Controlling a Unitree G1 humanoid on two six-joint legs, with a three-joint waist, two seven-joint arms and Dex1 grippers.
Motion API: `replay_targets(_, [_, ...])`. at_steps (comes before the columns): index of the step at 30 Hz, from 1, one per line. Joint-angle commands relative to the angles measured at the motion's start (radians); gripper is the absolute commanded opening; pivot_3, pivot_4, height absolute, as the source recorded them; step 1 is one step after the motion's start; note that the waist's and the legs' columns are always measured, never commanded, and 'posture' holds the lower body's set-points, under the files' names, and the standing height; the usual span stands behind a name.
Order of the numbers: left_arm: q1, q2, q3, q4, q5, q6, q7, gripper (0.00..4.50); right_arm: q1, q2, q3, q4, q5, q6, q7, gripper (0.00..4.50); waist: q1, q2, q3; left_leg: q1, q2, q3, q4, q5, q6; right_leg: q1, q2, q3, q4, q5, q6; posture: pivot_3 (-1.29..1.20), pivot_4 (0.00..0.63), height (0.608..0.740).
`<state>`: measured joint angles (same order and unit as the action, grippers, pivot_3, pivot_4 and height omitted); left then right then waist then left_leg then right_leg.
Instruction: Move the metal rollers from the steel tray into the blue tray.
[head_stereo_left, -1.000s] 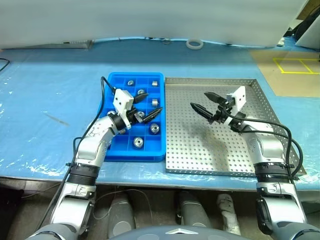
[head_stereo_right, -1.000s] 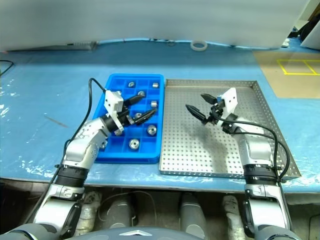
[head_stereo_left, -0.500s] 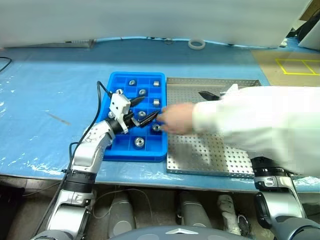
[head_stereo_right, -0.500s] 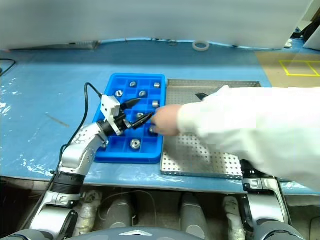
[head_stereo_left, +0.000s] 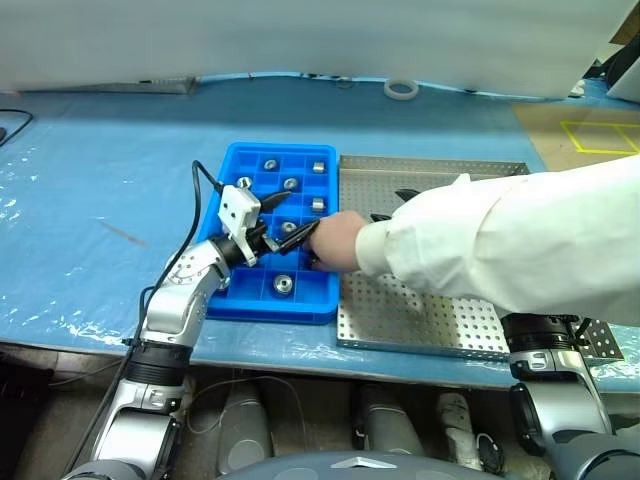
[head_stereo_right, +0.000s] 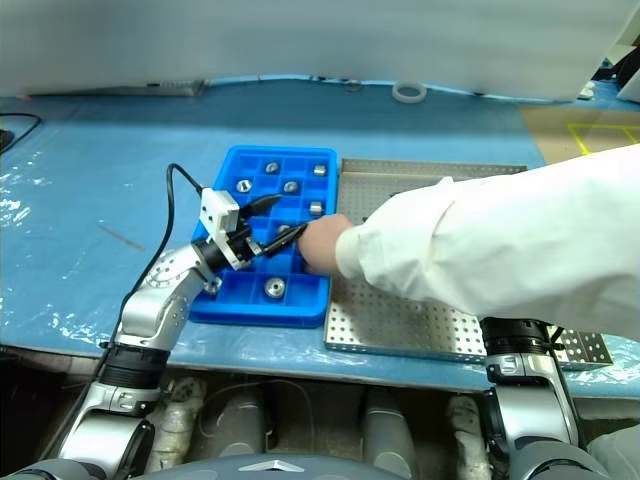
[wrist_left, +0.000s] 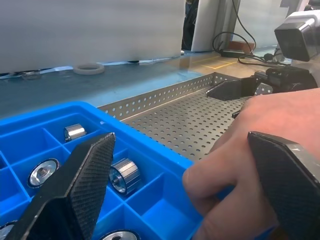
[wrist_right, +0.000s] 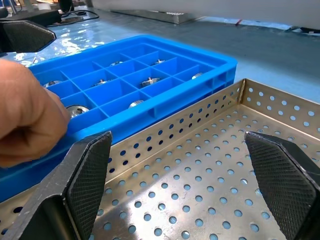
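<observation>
Left eye view: I see a person's hand (head_stereo_left: 337, 240) reaching into the blue tray (head_stereo_left: 222, 296) among the metal rollers (head_stereo_left: 284, 285). My left gripper (head_stereo_left: 290, 218) hangs fingers wide beside it; my right gripper (wrist_right: 187, 192) is spread wide above the steel tray (wrist_right: 210, 170).

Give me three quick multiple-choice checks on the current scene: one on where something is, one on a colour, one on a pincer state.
1. Where is the person's hand?
A. Over the blue tray's edge nearest the steel tray
B. On the white tape ring
C. On the bare table left of both trays

2. What colour is the sleeve?
A. Black
B. White
C. Red

3. How do the left pincer's fingers stand?
A. Shut on a roller
B. Shut on nothing
C. Open, holding nothing

Answers: 1 A, the hand lies across the blue tray beside the steel tray. 2 B, the sleeve is plainly white. 3 C, the left wrist view shows both fingers wide apart with nothing gripped.
</observation>
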<state>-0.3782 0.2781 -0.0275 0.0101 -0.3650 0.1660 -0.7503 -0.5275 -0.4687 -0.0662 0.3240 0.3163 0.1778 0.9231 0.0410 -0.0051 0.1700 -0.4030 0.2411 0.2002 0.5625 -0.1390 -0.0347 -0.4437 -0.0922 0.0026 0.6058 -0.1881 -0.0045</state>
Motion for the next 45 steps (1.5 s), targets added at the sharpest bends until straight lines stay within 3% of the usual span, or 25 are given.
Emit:
replay_targets(1, [0.002, 0.004, 0.002, -0.026, -0.008, -0.006, -0.008, 4.46, -0.022, -0.016, -0.01, -0.018, 0.004, -0.034, 0.018, 4.47, 0.001, 0.0, 0.0, 0.0, 0.0, 0.0, 0.0, 0.0, 0.0, 0.0, 0.0, 0.0, 0.0, 0.0, 0.0, -0.14, 0.15, 0.74])
replay_targets(33, [-0.025, 0.029, -0.024, 0.004, 0.001, -0.012, -0.043, 4.46, -0.011, -0.024, -0.026, -0.004, -0.012, -0.073, 0.016, 4.47, -0.002, 0.0, 0.0, 0.0, 0.0, 0.0, 0.0, 0.0, 0.0, 0.0, 0.0, 0.0, 0.0, 0.0, 0.0, -0.19, 0.15, 0.74])
replay_targets(45, [-0.161, -0.032, -0.092, 0.195, 0.023, -0.066, -0.174, 4.46, 0.151, -0.127, -0.166, -0.218, 0.032, 0.195, -0.185, 4.47, -0.023, 0.0, 0.0, 0.0, -0.001, 0.001, 0.001, 0.0, 0.0, 0.001, 0.0, 0.002, -0.001, 0.0, 0.0, -0.37, 0.15, 0.74])
